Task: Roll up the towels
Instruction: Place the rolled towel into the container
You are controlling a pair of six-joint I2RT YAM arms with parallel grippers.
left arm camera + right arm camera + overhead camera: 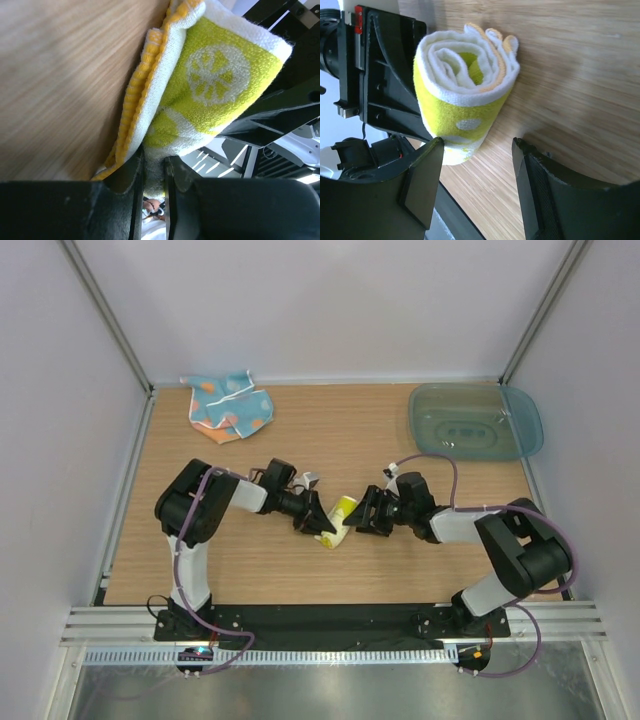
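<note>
A yellow-green lemon-print towel [340, 517] lies rolled on the wooden table between the two grippers. My left gripper [320, 524] is shut on one end of the roll; the left wrist view shows towel cloth [200, 85] pinched between its jaws [154, 172]. My right gripper [362, 517] is open, its fingers apart just beside the roll's other end [462, 95], not clamping it. A blue towel with orange dots [228, 405] lies crumpled and unrolled at the back left.
A clear teal plastic bin [475, 420] stands at the back right. White walls enclose the table on three sides. Bare wood shows in front of the roll [330, 575].
</note>
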